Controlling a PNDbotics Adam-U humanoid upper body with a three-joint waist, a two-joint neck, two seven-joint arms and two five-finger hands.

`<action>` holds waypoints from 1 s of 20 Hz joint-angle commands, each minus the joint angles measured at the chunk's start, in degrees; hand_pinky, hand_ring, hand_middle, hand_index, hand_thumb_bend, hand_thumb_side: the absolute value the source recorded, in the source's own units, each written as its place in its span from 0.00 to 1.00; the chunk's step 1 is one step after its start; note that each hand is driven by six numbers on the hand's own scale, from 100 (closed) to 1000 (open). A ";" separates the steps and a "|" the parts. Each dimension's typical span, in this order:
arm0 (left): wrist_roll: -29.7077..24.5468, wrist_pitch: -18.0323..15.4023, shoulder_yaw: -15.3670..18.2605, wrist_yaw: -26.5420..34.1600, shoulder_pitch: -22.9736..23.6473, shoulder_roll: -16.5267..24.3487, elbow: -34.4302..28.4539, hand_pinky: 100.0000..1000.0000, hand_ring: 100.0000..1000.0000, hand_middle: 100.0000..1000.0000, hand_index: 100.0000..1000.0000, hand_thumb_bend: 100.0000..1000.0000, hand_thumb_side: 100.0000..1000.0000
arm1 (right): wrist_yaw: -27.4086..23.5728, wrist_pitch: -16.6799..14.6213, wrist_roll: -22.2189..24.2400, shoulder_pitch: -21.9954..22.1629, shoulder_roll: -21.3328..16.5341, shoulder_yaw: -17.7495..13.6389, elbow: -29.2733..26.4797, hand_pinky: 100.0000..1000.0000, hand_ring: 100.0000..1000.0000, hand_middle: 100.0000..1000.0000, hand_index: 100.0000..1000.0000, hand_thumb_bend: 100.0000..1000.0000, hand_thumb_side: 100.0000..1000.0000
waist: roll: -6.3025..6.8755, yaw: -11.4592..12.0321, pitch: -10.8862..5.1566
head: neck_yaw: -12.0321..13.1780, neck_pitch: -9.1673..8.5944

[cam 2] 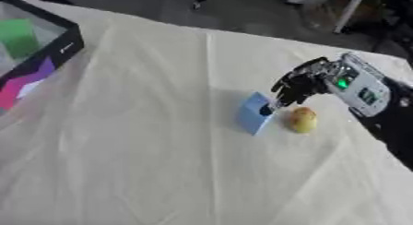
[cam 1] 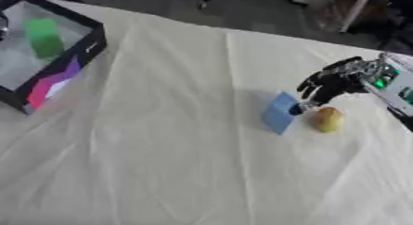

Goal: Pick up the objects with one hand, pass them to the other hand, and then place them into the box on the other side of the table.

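Judging by looks alone, the blue block [cam 1: 280,112] should handle as something light and stiff, maybe foam or plastic, with flat faces that give your fingers an honest purchase; take it across two opposite flat sides, not by a corner, since it stands tilted on the white cloth [cam 1: 177,164] and could tip. The yellow fruit-shaped piece [cam 1: 327,119] just beside it on the right is rounded and likely smoother, so wrap it from above rather than pinching. Your right hand [cam 2: 300,86] hangs over the block's upper right edge, fingers curled downward with the tips at or touching that edge; you cannot tell whether contact is made, and nothing is gripped yet. The left hand barely shows, at the left edge of the left eye view. The black-walled box [cam 1: 90,48] sits well apart at the far left corner, open on top, with a green block [cam 1: 44,37] already inside; a pink and purple pattern marks its near wall. Expect the cloth's wrinkles to snag a dragged object, so lift clear.
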 commanded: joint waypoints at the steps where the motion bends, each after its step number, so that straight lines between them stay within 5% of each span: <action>1: 0.02 0.16 0.55 -0.08 -1.03 1.36 -0.58 0.91 0.72 0.63 0.72 0.00 0.38 | 0.22 1.18 -0.51 0.11 -2.62 -1.35 -0.40 0.89 0.88 0.86 0.94 0.43 0.34 | 0.27 0.05 -0.75 | -0.64 0.10; 10: 0.01 0.29 0.49 -0.32 -1.23 1.02 -0.47 0.91 0.72 0.63 0.72 0.00 0.38 | 0.79 3.25 -4.44 3.14 -2.89 -2.47 -3.50 0.89 0.88 0.86 0.94 0.45 0.27 | 0.14 0.29 -0.40 | -1.49 0.10; 20: -0.12 0.37 0.37 -0.42 -1.52 0.74 -0.41 0.91 0.72 0.63 0.72 0.00 0.39 | 0.49 2.98 -6.18 3.53 -2.17 -3.66 -4.00 0.90 0.87 0.86 0.94 0.34 0.30 | -0.21 0.86 -0.82 | -1.41 0.10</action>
